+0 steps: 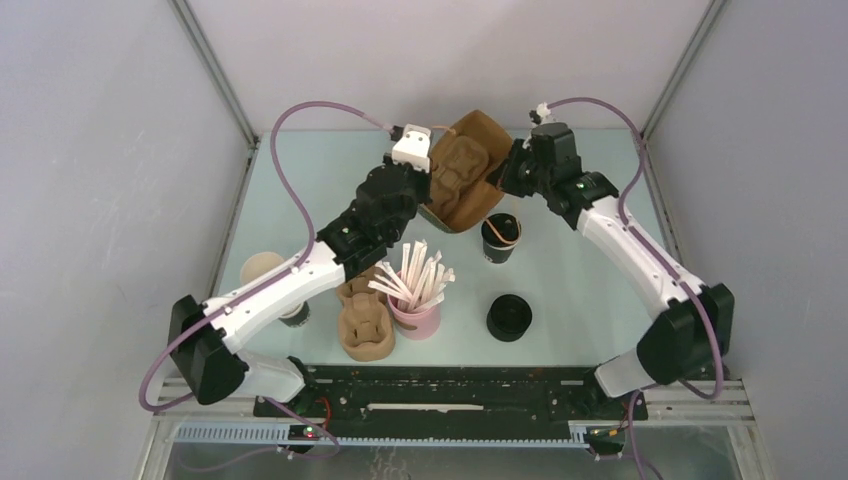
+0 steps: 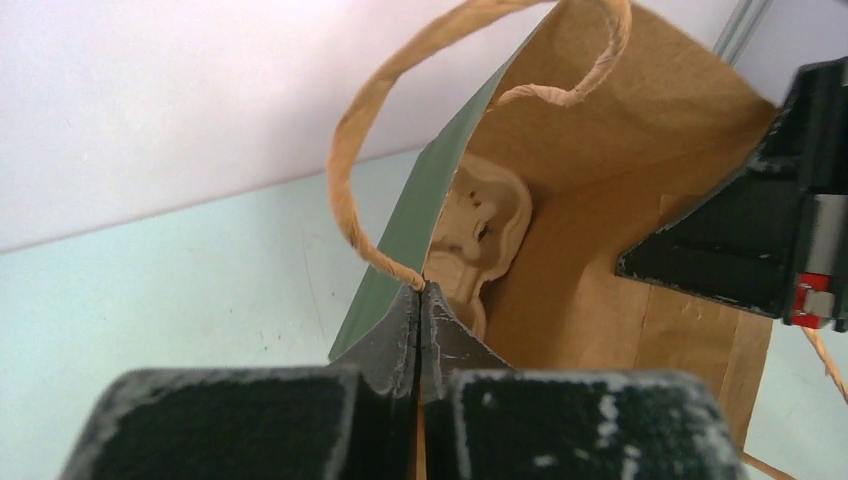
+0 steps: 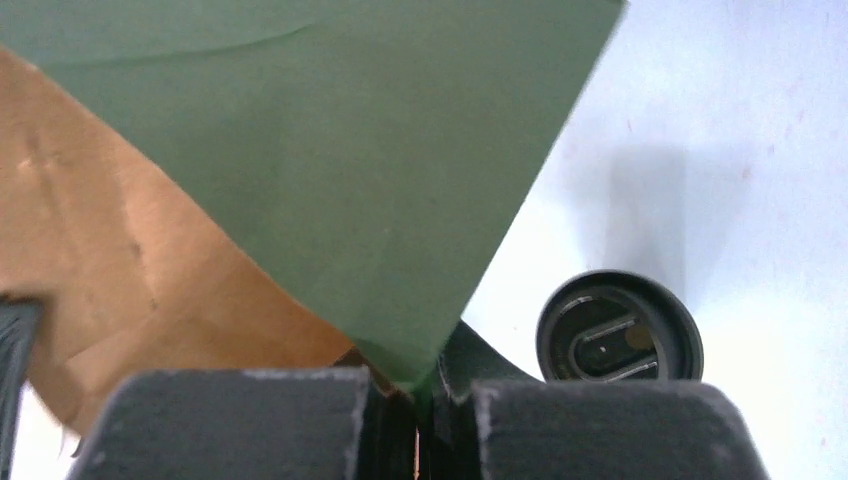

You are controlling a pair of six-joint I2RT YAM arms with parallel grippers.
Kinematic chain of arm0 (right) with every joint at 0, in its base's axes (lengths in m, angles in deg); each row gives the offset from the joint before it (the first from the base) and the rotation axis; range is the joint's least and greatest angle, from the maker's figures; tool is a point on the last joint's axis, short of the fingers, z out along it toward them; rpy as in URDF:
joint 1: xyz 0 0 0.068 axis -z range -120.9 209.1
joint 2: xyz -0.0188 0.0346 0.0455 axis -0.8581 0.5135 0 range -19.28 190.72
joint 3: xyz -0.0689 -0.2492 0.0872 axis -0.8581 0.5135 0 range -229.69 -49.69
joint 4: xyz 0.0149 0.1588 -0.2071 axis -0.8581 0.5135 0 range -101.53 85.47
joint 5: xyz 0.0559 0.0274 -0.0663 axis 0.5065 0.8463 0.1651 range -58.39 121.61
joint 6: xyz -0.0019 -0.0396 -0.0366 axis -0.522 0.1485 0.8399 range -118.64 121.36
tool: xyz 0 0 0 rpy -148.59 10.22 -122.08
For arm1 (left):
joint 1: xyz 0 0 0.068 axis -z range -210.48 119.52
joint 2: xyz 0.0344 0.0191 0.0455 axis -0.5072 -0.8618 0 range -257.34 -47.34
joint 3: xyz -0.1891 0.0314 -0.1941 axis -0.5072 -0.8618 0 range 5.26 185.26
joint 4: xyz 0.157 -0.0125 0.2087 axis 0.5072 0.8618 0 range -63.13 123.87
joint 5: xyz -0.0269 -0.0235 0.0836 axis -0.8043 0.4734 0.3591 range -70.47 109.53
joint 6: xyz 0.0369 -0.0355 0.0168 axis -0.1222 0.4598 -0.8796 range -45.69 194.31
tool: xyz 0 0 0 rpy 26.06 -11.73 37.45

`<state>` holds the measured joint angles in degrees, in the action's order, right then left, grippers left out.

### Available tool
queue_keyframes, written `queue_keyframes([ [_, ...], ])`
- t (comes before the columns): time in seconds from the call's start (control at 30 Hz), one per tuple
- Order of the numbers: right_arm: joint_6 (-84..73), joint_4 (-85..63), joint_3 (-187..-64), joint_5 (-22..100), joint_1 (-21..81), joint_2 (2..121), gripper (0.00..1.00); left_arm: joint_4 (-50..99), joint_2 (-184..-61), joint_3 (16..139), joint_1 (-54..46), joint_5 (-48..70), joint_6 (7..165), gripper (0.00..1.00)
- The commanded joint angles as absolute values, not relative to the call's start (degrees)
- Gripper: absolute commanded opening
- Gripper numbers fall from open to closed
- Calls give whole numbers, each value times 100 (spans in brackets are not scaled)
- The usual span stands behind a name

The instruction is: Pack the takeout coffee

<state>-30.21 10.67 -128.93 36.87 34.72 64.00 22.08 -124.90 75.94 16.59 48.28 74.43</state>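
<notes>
The left pincer [image 2: 420, 300] is shut tight on the paper bag [image 2: 640, 150] at its rim, by a handle root. The right pincer [image 3: 420, 388] is clamped on the opposite green rim. The takeout coffee [image 3: 618, 340] stands upright on the desk [image 1: 300, 170], long axis vertical, just beside the bag's right wall, with bare desk beyond. Only the right wrist view shows it close; the left wrist view looks into the bag at the pulp tray [image 2: 485, 230]

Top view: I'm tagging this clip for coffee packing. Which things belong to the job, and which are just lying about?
Job:
coffee
bag
carrier inside it
left gripper and right gripper, both shut on the bag's rim

Lying about:
lid stack
cup stack
straw holder
spare carriers
</notes>
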Motion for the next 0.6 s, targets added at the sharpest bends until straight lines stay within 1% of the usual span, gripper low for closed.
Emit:
queue_keyframes([
  [0.0, -3535, 2246, -13405, 3857, 3533, 7018, 6, 1703, -12499, 7443, 1624, 5180, 7707, 0],
  [0.13, -3619, 3062, -14177, 4104, 3544, 7584, 12, 1927, -12676, 7537, 1584, 5210, 7957, 0],
  [0.2, -3587, 3260, -14491, 4166, 3554, 7717, 16, 2038, -12724, 7535, 1524, 5210, 8214, 0],
  [0.27, -3573, 3405, -14784, 4309, 3583, 7800, 25, 2225, -12740, 7615, 1353, 5073, 8515, 0],
  [0.33, -3547, 3584, -15142, 4424, 3617, 7847, 39, 2425, -12755, 7771, 1115, 4848, 8796, 0],
  [0.4, -3452, 3820, -15577, 4556, 3656, 7889, 49, 2721, -12838, 8051, 887, 4670, 9011, 0],
  [0.57, -3061, 4825, -17463, 5070, 3946, 8306, 59, 3186, -13075, 8533, 617, 4618, 9249, 0],
])
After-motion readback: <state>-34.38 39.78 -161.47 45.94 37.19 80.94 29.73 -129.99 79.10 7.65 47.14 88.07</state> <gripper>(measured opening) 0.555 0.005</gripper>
